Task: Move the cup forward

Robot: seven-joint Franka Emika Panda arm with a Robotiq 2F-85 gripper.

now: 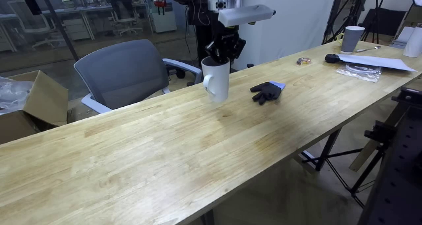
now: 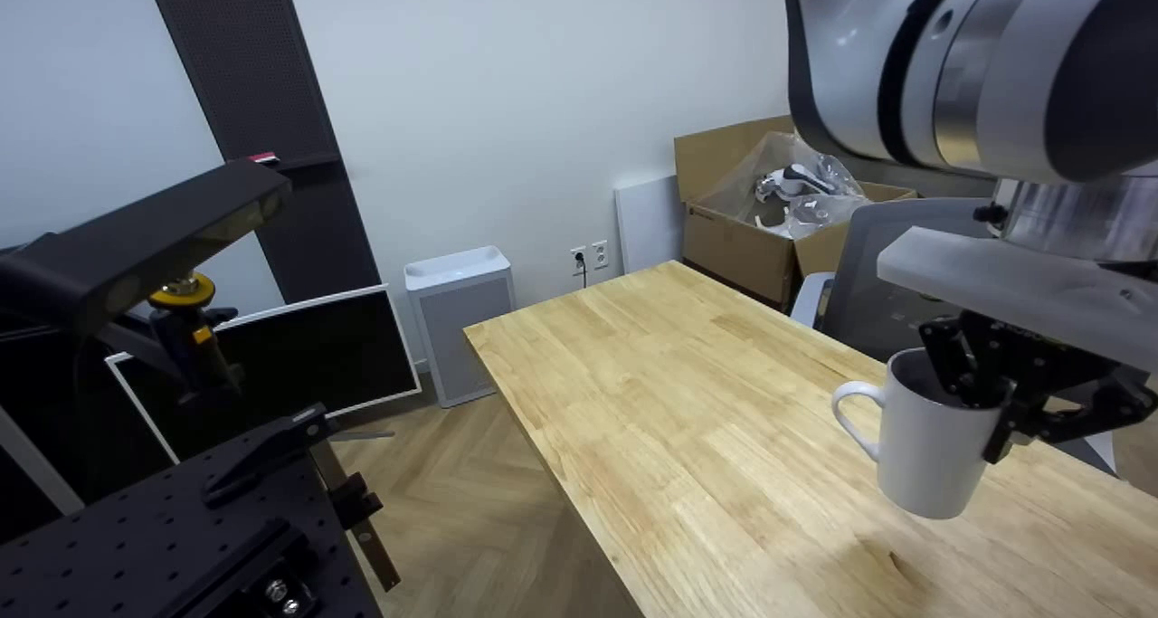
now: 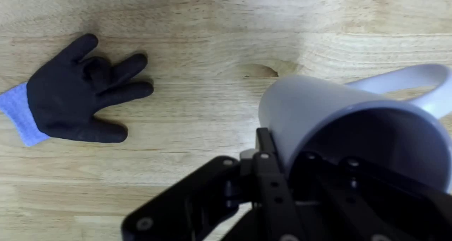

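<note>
While the claw (image 3: 286, 152) pinches its wall, the cup (image 2: 927, 455) extends beneath

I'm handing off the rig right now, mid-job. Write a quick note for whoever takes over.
Gripper: shut on the wall of the white cup, one finger inside, one outside.
Cup: roughly upright, handle free; seems just off the table, though the gap is hard to judge.
Black glove: on the table, apart from the cup.
Done: cup gripped.
To do: likely the forward move, set-down and release; how much forward travel remains, I can't tell.
</note>
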